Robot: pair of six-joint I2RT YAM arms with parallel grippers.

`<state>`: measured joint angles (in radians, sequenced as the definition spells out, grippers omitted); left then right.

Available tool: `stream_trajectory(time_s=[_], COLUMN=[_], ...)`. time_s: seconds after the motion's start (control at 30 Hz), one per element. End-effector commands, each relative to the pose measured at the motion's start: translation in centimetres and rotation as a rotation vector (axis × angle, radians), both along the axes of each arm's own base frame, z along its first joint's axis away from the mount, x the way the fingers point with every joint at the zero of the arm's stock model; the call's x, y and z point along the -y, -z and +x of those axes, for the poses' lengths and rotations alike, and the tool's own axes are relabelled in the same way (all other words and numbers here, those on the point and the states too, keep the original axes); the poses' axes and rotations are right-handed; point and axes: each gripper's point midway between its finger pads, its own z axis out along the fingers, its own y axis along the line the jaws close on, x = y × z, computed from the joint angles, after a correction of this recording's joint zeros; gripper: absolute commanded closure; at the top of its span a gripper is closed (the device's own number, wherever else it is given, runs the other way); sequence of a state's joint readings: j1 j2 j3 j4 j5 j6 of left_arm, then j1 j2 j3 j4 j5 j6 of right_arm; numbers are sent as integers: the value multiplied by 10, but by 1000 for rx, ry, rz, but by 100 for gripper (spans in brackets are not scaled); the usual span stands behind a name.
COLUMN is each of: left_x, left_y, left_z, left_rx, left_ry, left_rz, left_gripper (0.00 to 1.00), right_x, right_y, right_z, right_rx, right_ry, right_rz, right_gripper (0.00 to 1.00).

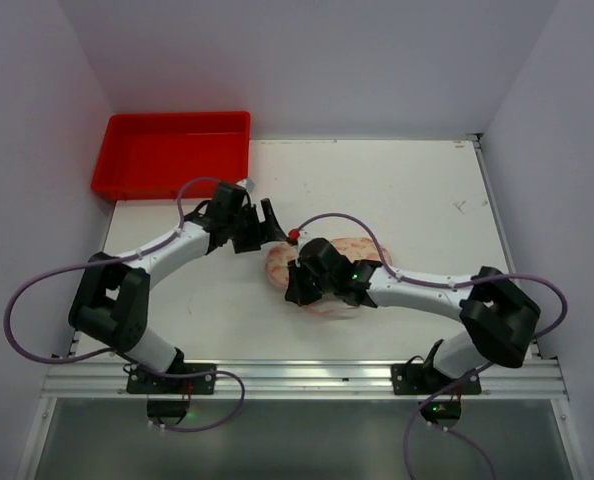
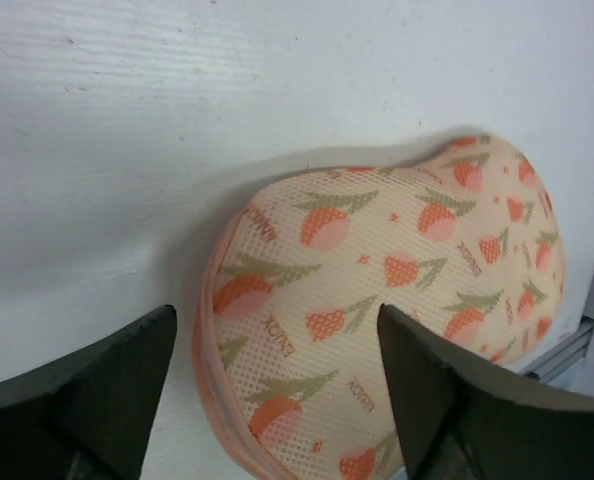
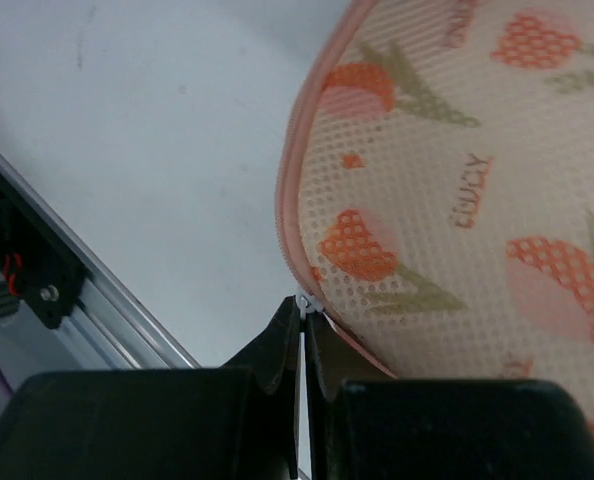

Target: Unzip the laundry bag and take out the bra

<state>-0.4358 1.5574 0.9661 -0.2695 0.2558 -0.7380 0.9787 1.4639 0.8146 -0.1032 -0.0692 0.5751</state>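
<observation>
The laundry bag (image 1: 277, 267) lies near the middle of the table, a cream mesh pouch with an orange tulip print and a pink zipper edge (image 3: 289, 190). My right gripper (image 1: 294, 292) sits over its near side. In the right wrist view this gripper (image 3: 303, 305) is shut on the small metal zipper pull (image 3: 304, 301) at the bag's edge. My left gripper (image 1: 273, 226) hovers open at the bag's far-left end. Its fingers (image 2: 127, 370) straddle the rim of the pouch (image 2: 397, 270) without touching it. The bra is hidden.
A red plastic tray (image 1: 172, 155) stands at the back left corner. White walls close in the table on three sides. The aluminium rail (image 3: 127, 320) of the table's near edge runs some way off on the near side of the right gripper.
</observation>
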Motion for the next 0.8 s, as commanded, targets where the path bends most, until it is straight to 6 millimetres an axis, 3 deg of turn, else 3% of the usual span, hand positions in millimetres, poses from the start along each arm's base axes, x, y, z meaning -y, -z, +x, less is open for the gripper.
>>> stream_trajectory(time_s=[0.0, 0.07, 0.1, 0.13, 0.17, 0.2, 0.23, 0.3, 0.33, 0.6, 0.7, 0.73, 0.77], left_x=[-10, -25, -33, -40, -44, -46, -49, -39, -38, -9, -4, -4, -4], left_y=[-30, -21, -33, -20, -18, -26, -9, -15, -5, -12, -13, -11, -11], left_z=[11, -2, -5, -19, -24, -30, -45, -52, -60, -54, -49, -49, -49], left_rx=[67, 36, 77, 40, 39, 63, 11, 25, -8, 10, 31, 26, 30], left_ry=[-75, -138, -174, -209, -232, -249, -271, -252, -260, -193, -196, -197, -198], left_rz=[-10, 2, -4, 0, -8, -35, -54, -143, -161, -264, -289, -290, -291], left_gripper=[9, 3, 2, 2, 2, 2, 4, 8, 11, 32, 62, 80, 90], right_x=[-54, -67, -72, -75, -78, -79, -79, -81, -80, -82, -75, -71, -64], right_y=[-39, -39, -41, -40, -43, -38, -38, -35, -34, -24, -20, -21, -25], right_z=[20, 28, 31, 33, 35, 37, 37, 36, 37, 30, 25, 24, 20], right_rx=[33, 33, 41, 40, 44, 41, 43, 44, 44, 17, 0, -6, -2], right_ry=[-21, -15, -16, -16, -16, -13, -14, -20, -18, -19, -14, -9, -3], right_rz=[150, 155, 169, 168, 172, 164, 165, 161, 160, 159, 142, 135, 133], right_gripper=[100, 100, 100, 100, 100, 100, 100, 100, 100, 100, 100, 100, 100])
